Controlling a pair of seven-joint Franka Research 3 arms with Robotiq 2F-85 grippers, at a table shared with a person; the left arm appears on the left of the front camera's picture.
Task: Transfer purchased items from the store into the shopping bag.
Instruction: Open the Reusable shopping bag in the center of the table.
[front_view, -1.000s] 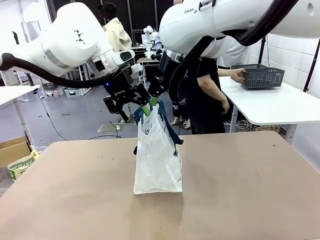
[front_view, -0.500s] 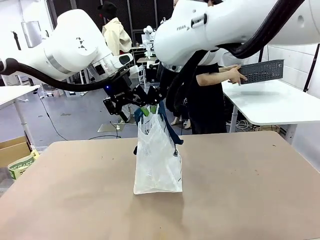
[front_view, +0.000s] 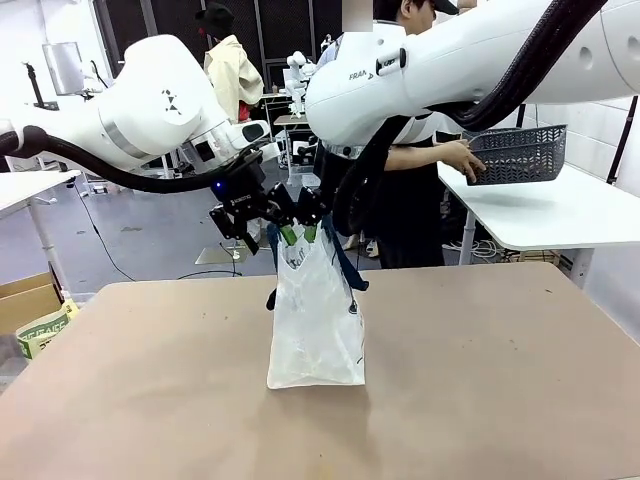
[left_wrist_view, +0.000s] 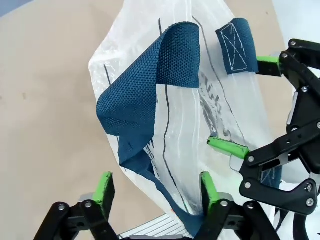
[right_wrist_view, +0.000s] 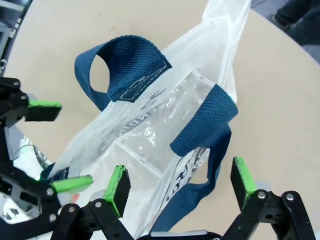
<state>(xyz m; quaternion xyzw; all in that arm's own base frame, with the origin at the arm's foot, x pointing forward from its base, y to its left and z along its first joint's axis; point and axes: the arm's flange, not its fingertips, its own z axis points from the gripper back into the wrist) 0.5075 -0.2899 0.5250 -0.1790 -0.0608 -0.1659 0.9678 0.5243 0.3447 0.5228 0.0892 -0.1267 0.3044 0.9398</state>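
Observation:
The shopping bag (front_view: 315, 325) stands upright mid-table, whitish plastic with navy handles. My left gripper (front_view: 281, 233) and right gripper (front_view: 311, 228) both reach into its top from behind. In the left wrist view my left gripper (left_wrist_view: 156, 189) is open, its fingers astride the bag's rim (left_wrist_view: 175, 130) and a navy handle strap (left_wrist_view: 165, 65). In the right wrist view my right gripper (right_wrist_view: 180, 179) is open astride the opposite rim and the other handle (right_wrist_view: 202, 125). The bag's inside (right_wrist_view: 145, 132) looks bare. The purchased items are out of view.
At the far right a person's hand holds a dark grey lattice basket (front_view: 520, 152) above a white side table (front_view: 560, 215). The tan table (front_view: 500, 390) has free room on both sides of the bag. A cardboard box (front_view: 30, 300) sits on the floor at the left.
Both grippers have come down onto the bag's top. My left gripper's fingers have narrowed a little. The person has lifted the basket off the side table.

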